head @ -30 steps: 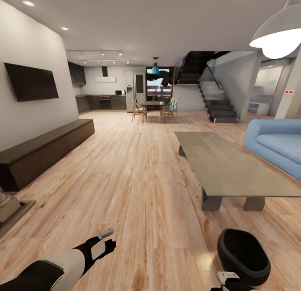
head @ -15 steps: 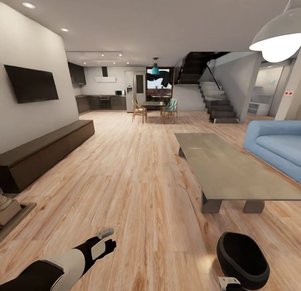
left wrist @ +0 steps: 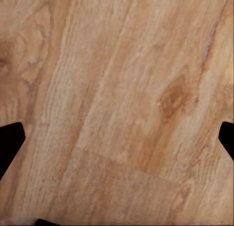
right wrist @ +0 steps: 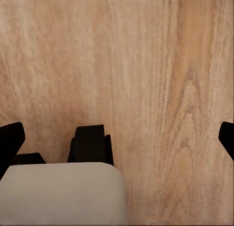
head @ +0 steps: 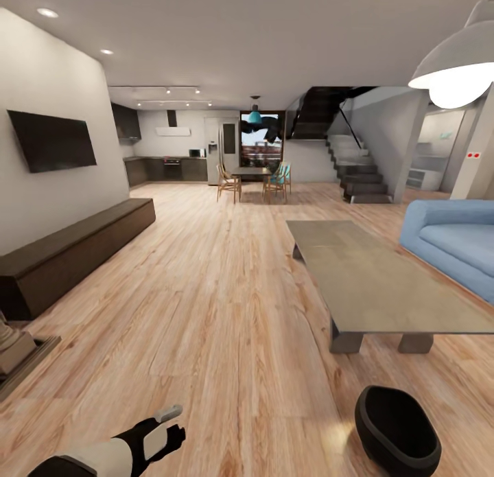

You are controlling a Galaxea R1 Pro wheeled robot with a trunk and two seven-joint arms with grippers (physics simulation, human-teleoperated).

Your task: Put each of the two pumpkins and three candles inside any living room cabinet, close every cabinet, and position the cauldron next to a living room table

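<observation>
Head view puts the cauldron (head: 398, 431) on the wood floor (head: 226, 312) at your lower right, mouth tipped toward you, a little short of the near end of the table (head: 384, 285) and apart from its block legs. Your left gripper (head: 165, 432) hangs low over the floor at lower left; in the left wrist view its two dark fingertips (left wrist: 10, 141) sit at opposite edges of the picture with bare planks between them, so it is spread wide and holds nothing. In the right wrist view the right gripper (right wrist: 117, 136) reads the same way, tips far apart over bare floor, with a pale block and a dark mount beneath the lens. The cabinet (head: 68, 250) runs along the left wall under the television (head: 53, 141), its fronts appearing flush and shut from here, though the far end is too small for you to be sure. You have no pumpkins or candles in sight, so judge the cauldron as the piece in hand. It probably already counts as near the table, but to be safe, nudge or carry it closer to the table's near leg, gripping the rim on its upper side, and set it down upright beside the leg rather than under the top. Keep well clear of the blue sofa (head: 453, 243) as you roll forward.
</observation>
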